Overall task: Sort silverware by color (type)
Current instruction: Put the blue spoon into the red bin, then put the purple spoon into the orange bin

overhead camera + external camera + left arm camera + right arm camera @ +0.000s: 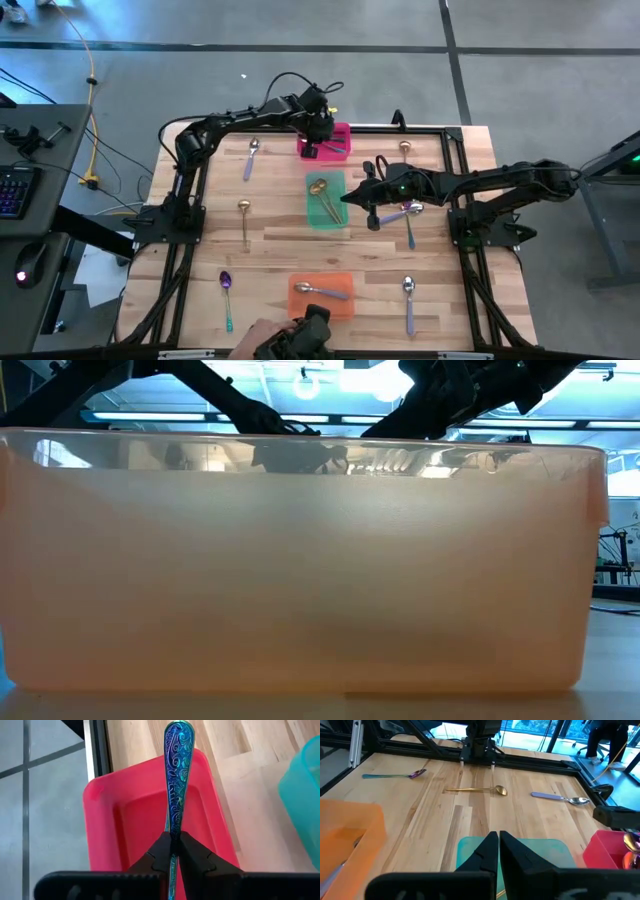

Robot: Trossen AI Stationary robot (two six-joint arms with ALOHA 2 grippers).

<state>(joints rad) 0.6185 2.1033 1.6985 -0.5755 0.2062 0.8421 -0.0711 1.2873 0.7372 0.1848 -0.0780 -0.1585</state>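
My left gripper (324, 132) is over the pink bin (342, 132) at the table's far edge, shut on an iridescent blue-purple utensil (175, 780). My right gripper (498, 845) hangs shut over the green bin (325, 215), which holds gold utensils (322, 198); nothing shows between its fingers. Flat on the wood lie a lavender-handled silver spoon (251, 156), a gold spoon (244, 215), a teal-handled purple spoon (226, 296), another purple spoon (409, 212), a gold one (404, 148) and a lavender-handled silver spoon (408, 300). A silver spoon (322, 290) lies in the orange bin (300, 300). My left gripper pinches the iridescent utensil between its two fingers at the narrow shaft (173, 834), below the broad patterned handle end (176, 740). The fingers (159, 851) lie across the utensil. It is held over the inside of the pink bin (127, 815).
The three bins stand in a row down the table's middle. A black frame (445, 135) borders the tabletop. At the near edge a person's hand (262, 335) rests by a dark device. The orange bin (300, 560) fills the low view. Bare wood lies between the spoons.
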